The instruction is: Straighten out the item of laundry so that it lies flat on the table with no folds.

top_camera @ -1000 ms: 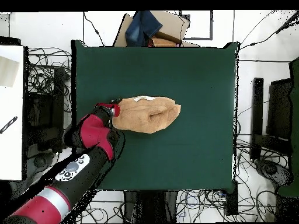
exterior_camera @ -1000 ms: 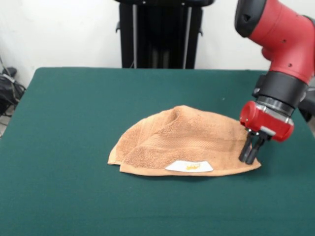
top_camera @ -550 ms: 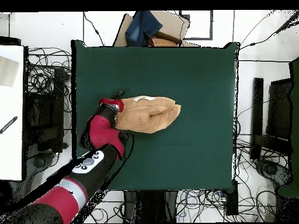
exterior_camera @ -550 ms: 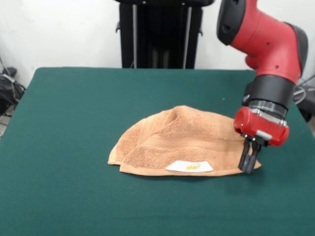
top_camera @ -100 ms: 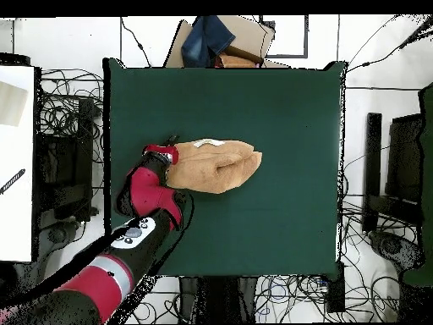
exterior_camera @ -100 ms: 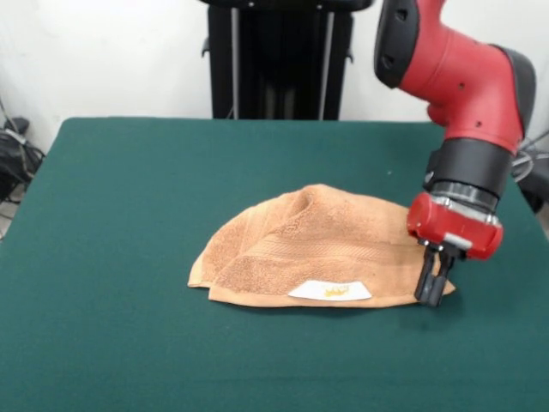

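Shifted slightly since before, the tool (exterior_camera @ -100 ms: 432, 290) pinches the towel (exterior_camera @ -100 ms: 317, 245) corner on the green table (exterior_camera @ -100 ms: 129, 189).

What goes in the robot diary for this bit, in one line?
towel: folded, label showing | gripper: shut, at towel's corner | table: green

A cardboard box (top_camera @ -100 ms: 245, 38) with blue cloth (top_camera @ -100 ms: 207, 38) on it lies past the far edge; tangled cables (top_camera @ -100 ms: 63, 110) cover the floor; a black stand (exterior_camera @ -100 ms: 279, 60) behind
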{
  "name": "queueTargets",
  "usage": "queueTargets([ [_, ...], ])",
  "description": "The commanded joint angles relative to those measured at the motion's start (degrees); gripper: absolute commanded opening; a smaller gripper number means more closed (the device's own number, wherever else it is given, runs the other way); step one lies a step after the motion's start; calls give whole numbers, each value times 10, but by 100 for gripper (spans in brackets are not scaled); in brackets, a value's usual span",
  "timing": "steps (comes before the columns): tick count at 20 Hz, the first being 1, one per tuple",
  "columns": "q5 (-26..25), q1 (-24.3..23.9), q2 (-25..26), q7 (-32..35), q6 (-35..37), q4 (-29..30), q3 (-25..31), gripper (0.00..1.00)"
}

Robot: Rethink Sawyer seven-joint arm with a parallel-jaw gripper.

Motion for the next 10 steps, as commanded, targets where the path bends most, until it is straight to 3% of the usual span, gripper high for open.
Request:
queueTargets([
  [1, 36, 12, -41, 135, 96, 59, 73, 0],
  [5, 59, 21, -65, 133, 140, 54, 70, 0],
  [10, 102, 44, -59, 126, 204, 28, 43, 0],
])
